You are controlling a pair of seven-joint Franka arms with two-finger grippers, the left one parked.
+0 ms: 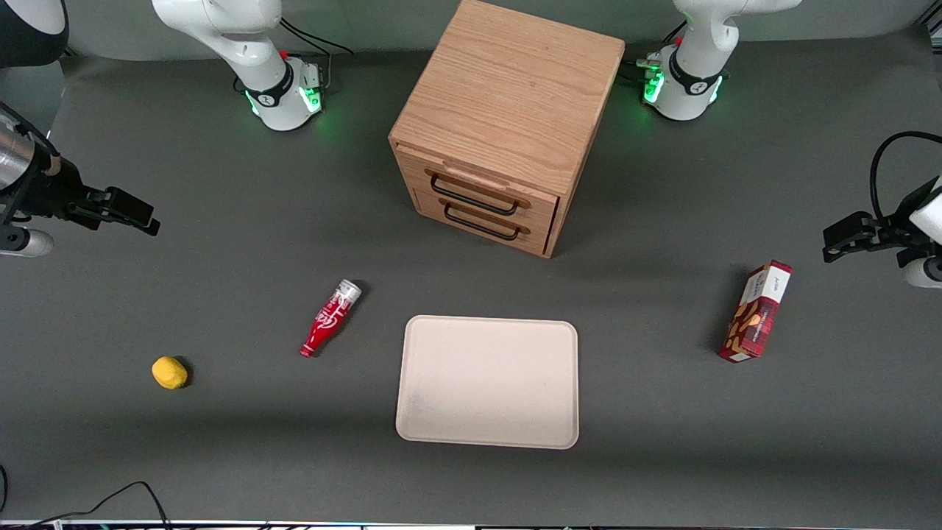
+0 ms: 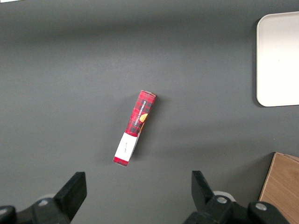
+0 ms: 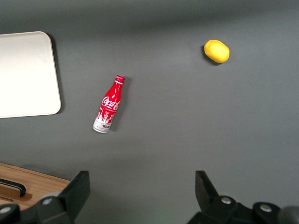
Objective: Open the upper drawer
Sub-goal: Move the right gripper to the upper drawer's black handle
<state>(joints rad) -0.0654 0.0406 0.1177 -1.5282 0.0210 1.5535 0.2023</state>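
Note:
A light-oak cabinet (image 1: 508, 88) stands at the middle of the table. Its upper drawer (image 1: 515, 193) has a black wire handle (image 1: 475, 196) and a pale strip (image 1: 475, 174) along its rim, and it looks shut. The lower drawer (image 1: 482, 221) sits under it. My right gripper (image 1: 143, 217) hangs over the table toward the working arm's end, well apart from the cabinet. In the right wrist view the gripper (image 3: 142, 177) is open and empty over bare mat. A corner of the cabinet (image 3: 32, 184) with a piece of a black handle (image 3: 11, 186) shows there.
A red cola bottle (image 1: 330, 318) lies nearer the front camera than the cabinet, and also shows in the right wrist view (image 3: 109, 104). A lemon (image 1: 169, 372) lies toward the working arm's end. A pale tray (image 1: 489, 383) lies in front of the drawers. A red snack box (image 1: 756, 312) lies toward the parked arm's end.

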